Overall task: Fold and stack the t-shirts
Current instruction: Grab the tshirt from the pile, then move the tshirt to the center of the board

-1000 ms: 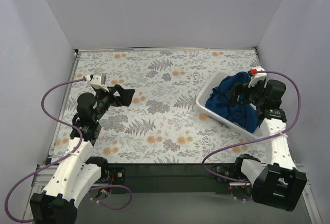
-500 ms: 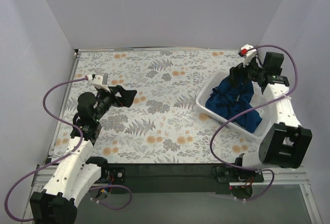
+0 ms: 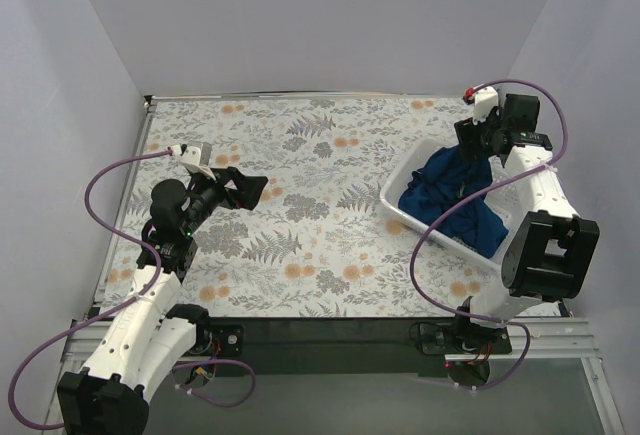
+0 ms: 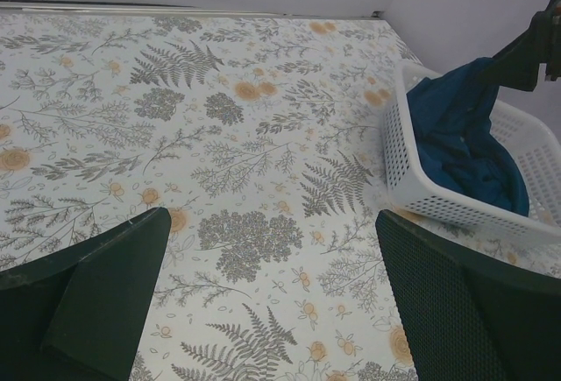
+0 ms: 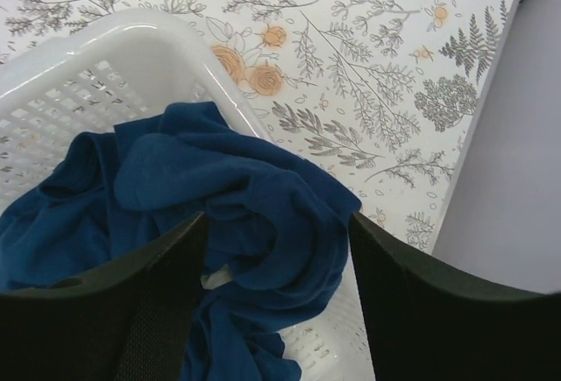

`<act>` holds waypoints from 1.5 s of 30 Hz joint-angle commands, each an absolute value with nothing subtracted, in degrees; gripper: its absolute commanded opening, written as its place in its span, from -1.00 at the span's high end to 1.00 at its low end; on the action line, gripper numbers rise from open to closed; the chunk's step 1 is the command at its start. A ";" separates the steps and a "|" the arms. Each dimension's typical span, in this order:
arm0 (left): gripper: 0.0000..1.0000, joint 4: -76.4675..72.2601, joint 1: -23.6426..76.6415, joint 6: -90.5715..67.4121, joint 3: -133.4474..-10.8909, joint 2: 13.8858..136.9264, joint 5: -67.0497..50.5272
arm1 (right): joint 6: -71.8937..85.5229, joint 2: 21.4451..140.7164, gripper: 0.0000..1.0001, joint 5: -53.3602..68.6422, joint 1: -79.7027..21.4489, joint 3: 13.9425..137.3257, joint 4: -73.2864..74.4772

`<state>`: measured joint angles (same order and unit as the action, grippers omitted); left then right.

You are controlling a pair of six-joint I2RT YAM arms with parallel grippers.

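Task thing: one navy blue t-shirt [image 3: 452,195], crumpled and unfolded, most of it lying in the white lattice basket [image 3: 398,207].
Basket: stands on the right side of the floral table [image 3: 300,155], set at an angle, close to the right wall.
Right gripper [image 3: 472,145]: hangs over the far end of the basket, pointing down at the cloth. Its fingers [image 5: 149,311] are closing around a bunched fold of the t-shirt.
T-shirt relative to the right gripper: the cloth rises to a peak that meets the fingers. From there it falls away and spreads across the basket floor towards the near right corner. In the right wrist view the bundle of blue cloth fills the gap between the two fingers, directly below the camera. A small pale patch shows among the folds, too small to make out.
Left gripper [image 3: 250,187]: held above the left half of the table, aimed towards the basket. Its fingers [image 4: 88,302] are spread wide with only the table pattern between them.
T-shirt relative to the left gripper: well apart, across the table to the right. In the left wrist view the basket and the blue cloth sit at the upper right, beyond the right-hand finger. There the cloth climbs to the dark tip of the right gripper at the picture's edge.
Cables [image 3: 100,180]: a purple loop runs from each arm.
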<state>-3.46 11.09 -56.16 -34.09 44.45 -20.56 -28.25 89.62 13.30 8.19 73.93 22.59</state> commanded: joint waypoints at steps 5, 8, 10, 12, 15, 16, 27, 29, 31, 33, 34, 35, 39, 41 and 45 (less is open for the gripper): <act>-0.96 -4.39 11.43 -55.81 -33.93 44.03 -21.53 | -27.51 90.61 0.16 10.37 8.09 75.06 22.32; -0.96 -4.39 11.43 -55.90 -34.01 44.30 -21.71 | -27.86 90.18 0.94 13.61 8.00 76.72 23.90; -0.96 -4.39 11.43 -55.90 -33.93 44.47 -21.71 | -27.60 88.25 0.97 18.09 8.09 78.83 24.87; -0.96 -4.31 11.43 -55.81 -34.01 44.56 -21.97 | -26.81 85.97 0.97 24.13 8.09 83.12 27.67; -0.96 -4.31 11.43 -55.81 -33.93 44.65 -22.15 | -23.91 83.16 0.97 29.08 7.30 88.66 30.58; -0.96 -4.22 11.43 -55.64 -33.93 44.65 -22.15 | -23.21 82.54 0.97 31.88 6.34 92.60 31.02; -0.95 -4.04 11.43 -54.23 -33.31 44.83 -19.43 | -0.36 85.34 0.97 46.66 -3.07 119.69 18.74; -0.95 -4.04 11.43 -53.79 -33.05 44.48 -18.55 | 6.13 86.13 0.97 47.98 -5.18 123.20 14.17; -0.94 -4.04 11.43 -53.00 -32.87 44.12 -16.80 | 13.22 86.66 0.97 50.53 -6.93 124.45 9.35; -0.92 -3.78 11.43 -51.95 -32.87 43.33 -15.82 | 16.94 87.19 0.97 52.89 -8.08 125.41 6.34; -0.90 -3.69 11.43 -51.68 -32.78 43.07 -14.86 | 19.83 87.36 0.97 53.17 -9.30 125.85 4.07; -0.89 -3.60 11.43 -51.51 -32.70 42.81 -14.24 | 21.78 87.80 0.97 53.61 -9.93 126.21 2.48; -0.88 -3.43 11.43 -50.19 -32.17 40.96 -11.51 | 29.36 88.94 0.97 55.37 -12.13 128.32 -4.57; -0.88 -3.34 11.43 -49.92 -31.73 39.73 -9.24 | 29.79 89.03 0.97 55.37 -13.79 127.97 -5.18; -0.88 -3.78 11.43 -49.40 -30.94 37.88 -6.33 | 29.88 89.12 0.97 55.19 -15.90 127.53 -5.45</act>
<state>-3.31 11.22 -51.13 -31.73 39.57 -10.35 25.98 89.86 54.63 -14.26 125.58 1.37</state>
